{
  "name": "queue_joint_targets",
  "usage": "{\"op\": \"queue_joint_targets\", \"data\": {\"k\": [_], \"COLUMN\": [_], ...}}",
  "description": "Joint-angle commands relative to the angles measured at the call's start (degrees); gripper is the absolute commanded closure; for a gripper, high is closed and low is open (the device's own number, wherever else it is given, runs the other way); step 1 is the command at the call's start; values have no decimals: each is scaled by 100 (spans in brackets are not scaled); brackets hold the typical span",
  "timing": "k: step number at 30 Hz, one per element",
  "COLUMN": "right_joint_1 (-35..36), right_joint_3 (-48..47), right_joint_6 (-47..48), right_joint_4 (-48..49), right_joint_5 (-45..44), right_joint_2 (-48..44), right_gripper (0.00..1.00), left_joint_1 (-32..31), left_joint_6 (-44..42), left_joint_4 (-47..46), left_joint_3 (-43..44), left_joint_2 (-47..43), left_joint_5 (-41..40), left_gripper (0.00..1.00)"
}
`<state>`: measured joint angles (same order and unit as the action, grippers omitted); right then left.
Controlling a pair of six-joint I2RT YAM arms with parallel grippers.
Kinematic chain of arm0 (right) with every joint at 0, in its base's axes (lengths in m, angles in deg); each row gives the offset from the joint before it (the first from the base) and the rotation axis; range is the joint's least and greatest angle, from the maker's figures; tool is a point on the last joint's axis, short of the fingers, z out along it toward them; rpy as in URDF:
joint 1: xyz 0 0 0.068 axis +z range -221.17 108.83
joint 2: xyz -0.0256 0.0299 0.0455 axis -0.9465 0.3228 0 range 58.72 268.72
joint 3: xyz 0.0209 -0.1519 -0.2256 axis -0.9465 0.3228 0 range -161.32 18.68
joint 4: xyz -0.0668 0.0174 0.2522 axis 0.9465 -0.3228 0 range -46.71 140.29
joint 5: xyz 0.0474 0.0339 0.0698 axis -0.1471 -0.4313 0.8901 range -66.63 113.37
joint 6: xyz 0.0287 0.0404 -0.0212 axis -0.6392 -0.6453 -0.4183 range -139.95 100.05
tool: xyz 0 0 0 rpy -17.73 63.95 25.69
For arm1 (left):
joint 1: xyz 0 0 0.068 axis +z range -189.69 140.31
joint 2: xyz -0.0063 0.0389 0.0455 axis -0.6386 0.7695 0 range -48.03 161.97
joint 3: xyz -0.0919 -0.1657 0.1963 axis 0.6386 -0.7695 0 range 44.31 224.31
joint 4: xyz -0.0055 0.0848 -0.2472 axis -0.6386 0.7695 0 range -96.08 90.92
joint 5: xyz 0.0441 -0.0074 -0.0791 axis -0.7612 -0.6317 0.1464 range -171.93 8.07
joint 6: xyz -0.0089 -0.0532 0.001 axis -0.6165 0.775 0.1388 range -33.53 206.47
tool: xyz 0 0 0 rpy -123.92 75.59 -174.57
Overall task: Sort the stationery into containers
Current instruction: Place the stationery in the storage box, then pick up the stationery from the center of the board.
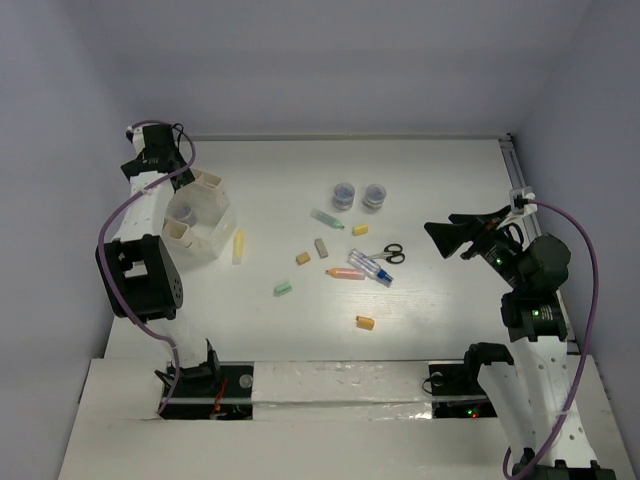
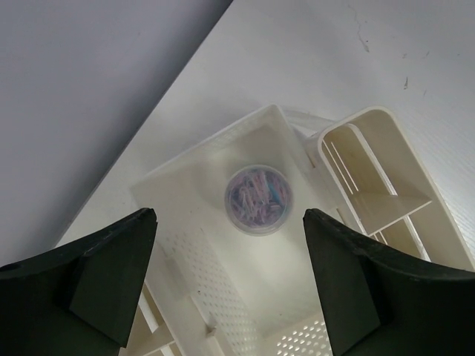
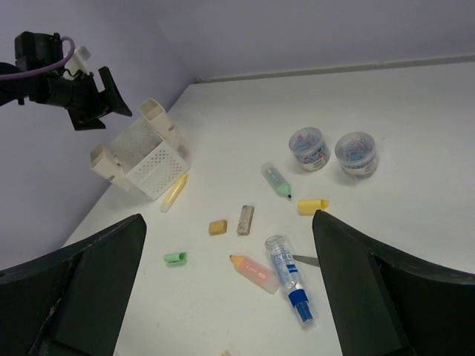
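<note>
While most of the stationery lies loose mid-table, the top view has the left arm (image 1: 145, 205) reaching over the containers (image 1: 205, 222) at the far left, with a yellow marker (image 1: 238, 246) just beside them. A pair of round jars (image 1: 344, 194), the scissors (image 1: 385, 253) and a blue-capped pen (image 1: 372, 268) lie between the arms. The right gripper (image 1: 440, 238) hangs off to the right, apart from them all.

From the left wrist, the left gripper (image 2: 228, 215) hovers with fingers spread wide and empty, straight above a jar of paper clips (image 2: 258, 199) standing in a perforated bin (image 2: 215, 144). That jar looks sorted.

From the right wrist, the fingers are wide and hold nothing. They are aimed over the scatter, where the scissors and the blue-capped pen lie nearest, and are holding still.
</note>
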<state>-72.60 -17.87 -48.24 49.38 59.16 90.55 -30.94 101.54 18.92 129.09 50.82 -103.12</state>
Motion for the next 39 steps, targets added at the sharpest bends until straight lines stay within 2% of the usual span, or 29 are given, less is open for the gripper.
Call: {"op": "queue_joint_targets", "data": {"k": [1,4,7,8,11,12,16,20,24,31,39], "right_joint_1": [-24,-24,-24,-24,-24,-24,-24,-24,-24,-24,-24], "right_joint_3": [-62,-45,-45,-53,-53,-53,-71,-71,-71,-89,-71], "right_joint_6": [34,43,34,34,52,69,87,96,96,96,87], "right_joint_4": [108,108,108,108,108,-48,-111,-120,-120,-120,-103], "right_joint_5": [7,-11,-28,-54,-151,-177,-292,-301,-283,-257,-231], "right_joint_2": [-81,-90,-55,-37,-11,15,68,86,104,112,121], "right_gripper": [0,0,0,0,0,0,0,0,0,0,0], "left_joint_1": [39,39,-671,-1239,-2121,-2602,-3518,-4125,-4444,-4768,-4769], "left_joint_6": [31,84,-12,-48,-83,-40,189,347,339,119,189], "left_joint_4": [-91,-196,-231,-258,-416,-425,-460,-522,-575,-197,-293], "left_joint_3": [127,197,478,557,733,829,1005,1304,1814,2965,3159], "left_joint_2": [-199,-488,-840,-989,-1061,-1000,-491,395,1127,2392,2938], "left_joint_5": [-140,53,-156,-244,-342,-325,-87,281,352,730,467], "left_gripper": [21,24,24,24,24,24,24,24,23,14,14]}}
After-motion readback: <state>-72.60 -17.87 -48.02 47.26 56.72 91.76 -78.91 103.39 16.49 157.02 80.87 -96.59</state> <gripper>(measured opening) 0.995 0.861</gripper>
